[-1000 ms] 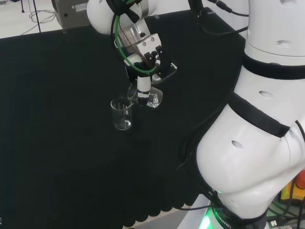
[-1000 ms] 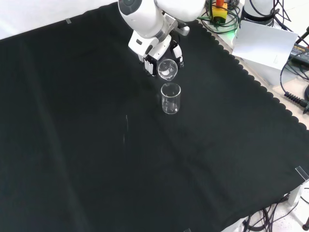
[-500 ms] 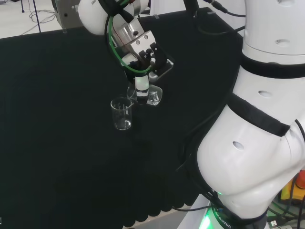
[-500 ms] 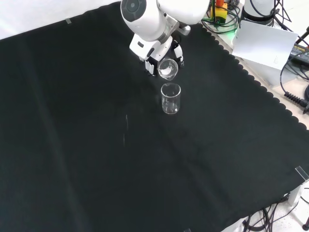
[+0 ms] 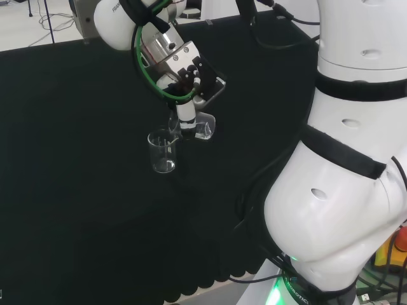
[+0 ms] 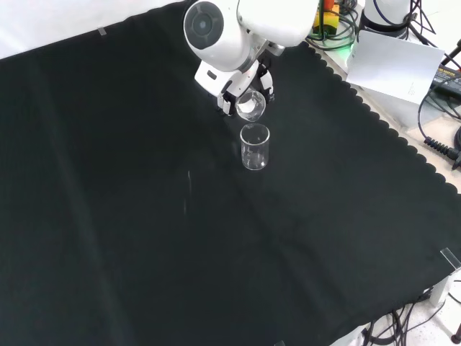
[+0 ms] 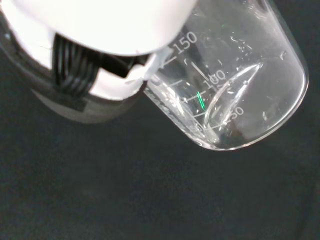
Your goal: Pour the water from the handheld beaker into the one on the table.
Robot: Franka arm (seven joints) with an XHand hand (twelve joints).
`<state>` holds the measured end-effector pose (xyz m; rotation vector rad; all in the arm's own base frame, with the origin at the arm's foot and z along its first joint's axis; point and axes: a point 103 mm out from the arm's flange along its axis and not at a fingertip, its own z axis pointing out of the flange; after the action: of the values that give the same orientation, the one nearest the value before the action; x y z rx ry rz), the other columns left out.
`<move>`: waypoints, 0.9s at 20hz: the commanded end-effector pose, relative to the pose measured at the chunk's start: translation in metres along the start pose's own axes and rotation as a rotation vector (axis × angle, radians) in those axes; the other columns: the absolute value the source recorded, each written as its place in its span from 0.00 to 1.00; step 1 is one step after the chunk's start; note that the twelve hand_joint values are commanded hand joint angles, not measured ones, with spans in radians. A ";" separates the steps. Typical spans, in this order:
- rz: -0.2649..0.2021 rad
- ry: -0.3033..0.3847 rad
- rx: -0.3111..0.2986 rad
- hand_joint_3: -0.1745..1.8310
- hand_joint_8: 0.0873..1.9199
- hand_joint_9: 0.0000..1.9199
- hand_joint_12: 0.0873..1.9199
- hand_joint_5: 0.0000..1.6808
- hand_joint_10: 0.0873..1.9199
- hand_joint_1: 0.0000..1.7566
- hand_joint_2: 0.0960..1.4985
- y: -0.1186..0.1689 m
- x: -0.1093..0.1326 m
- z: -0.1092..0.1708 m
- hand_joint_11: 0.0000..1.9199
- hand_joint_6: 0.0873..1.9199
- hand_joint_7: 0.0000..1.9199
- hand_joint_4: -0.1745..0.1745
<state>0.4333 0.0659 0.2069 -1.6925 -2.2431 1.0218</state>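
Your arm's upper link has swung leftward in the head view while the hand (image 5: 186,113), fingers curled round the tilted beaker (image 5: 202,127), holds it at two o'clock above the table beaker (image 5: 162,150); any drift risks spilling onto the cloth (image 5: 76,190).

beaker (image 7: 235,90) marks: 150, 100, 50

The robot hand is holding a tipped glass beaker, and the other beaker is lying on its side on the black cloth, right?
Not quite. The hand does hold a tipped beaker, but the other beaker stands upright on the black cloth, mouth up, not on its side. The front view shows this plainly, and the head view agrees.
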 end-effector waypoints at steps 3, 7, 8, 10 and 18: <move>0.023 -0.061 0.029 0.59 0.56 0.78 0.42 0.65 0.49 0.73 0.33 -0.001 0.003 -0.005 0.62 0.57 0.60 0.00; 0.025 -0.078 0.038 0.59 0.56 0.78 0.42 0.65 0.49 0.73 0.33 -0.001 0.009 -0.009 0.62 0.57 0.60 0.00; 0.027 -0.079 0.042 0.59 0.56 0.78 0.42 0.65 0.49 0.73 0.33 -0.001 0.009 -0.010 0.62 0.57 0.60 0.00; 0.035 -0.091 0.049 0.59 0.56 0.78 0.43 0.65 0.49 0.73 0.33 -0.001 0.012 -0.012 0.62 0.57 0.60 0.00; 0.063 -0.119 0.095 0.59 0.57 0.78 0.43 0.64 0.49 0.73 0.33 0.000 0.020 -0.017 0.62 0.58 0.60 0.00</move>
<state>0.4351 0.0870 0.2140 -1.7063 -2.2092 1.2103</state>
